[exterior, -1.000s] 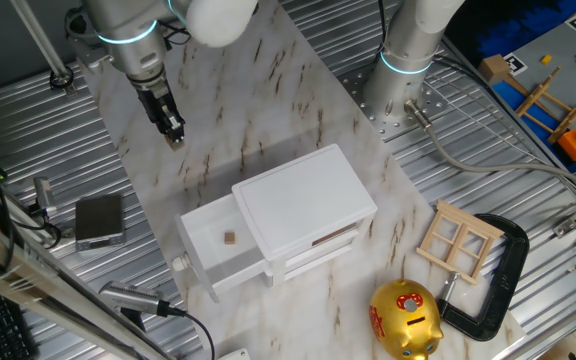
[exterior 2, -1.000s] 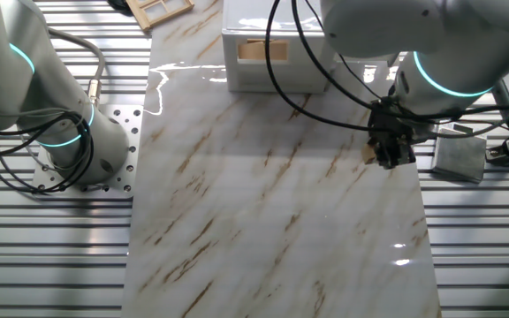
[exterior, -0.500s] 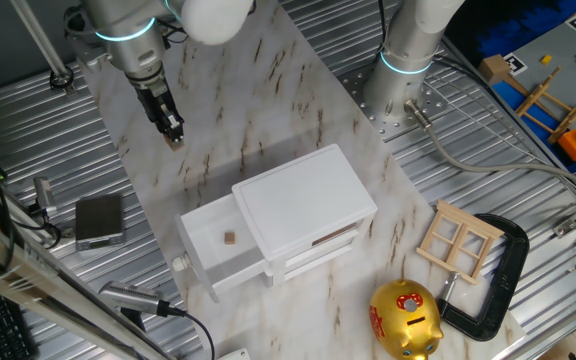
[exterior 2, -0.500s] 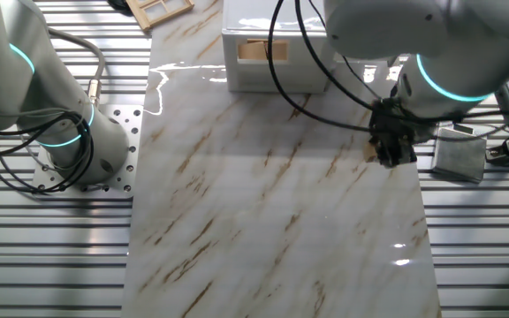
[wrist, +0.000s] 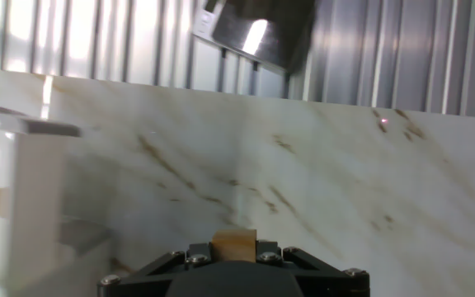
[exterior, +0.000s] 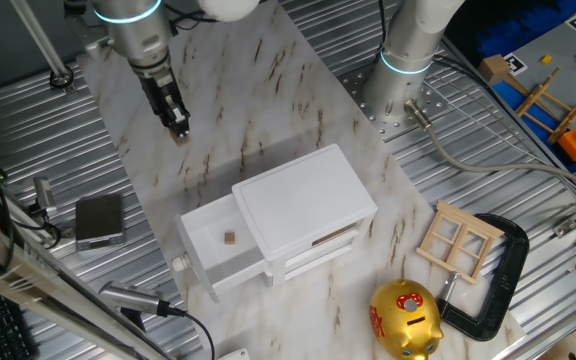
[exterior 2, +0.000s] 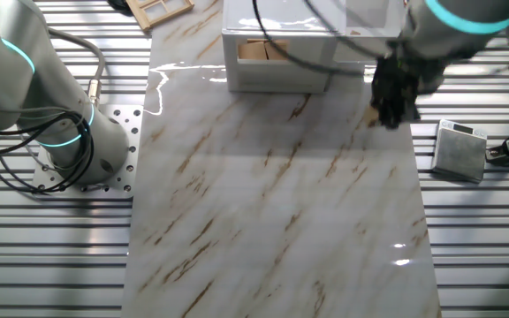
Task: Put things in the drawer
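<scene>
My gripper (exterior: 178, 127) hangs above the marble slab, up and left of the white cabinet (exterior: 303, 205). It is shut on a tiny tan wooden cube (wrist: 234, 246), which shows between the jaws in the hand view and at the fingertips (exterior 2: 374, 117) in the other fixed view. The cabinet's top drawer (exterior: 203, 262) is pulled open to the front left, with its round knob (exterior: 180, 264) at the front. Another small wooden cube (exterior: 229, 238) lies inside the drawer. The cabinet's edge shows at the left of the hand view (wrist: 19, 198).
A grey digital scale (exterior: 99, 220) lies left of the slab on the ribbed table. A pale wooden window-frame piece (exterior: 457, 240), a black clamp (exterior: 498, 275) and a gold piggy bank (exterior: 406, 320) lie right of the cabinet. A second robot's base (exterior: 403, 70) stands behind.
My gripper has risen higher with the cube and moved a little toward the cabinet. The drawer and the cube inside it have not moved.
</scene>
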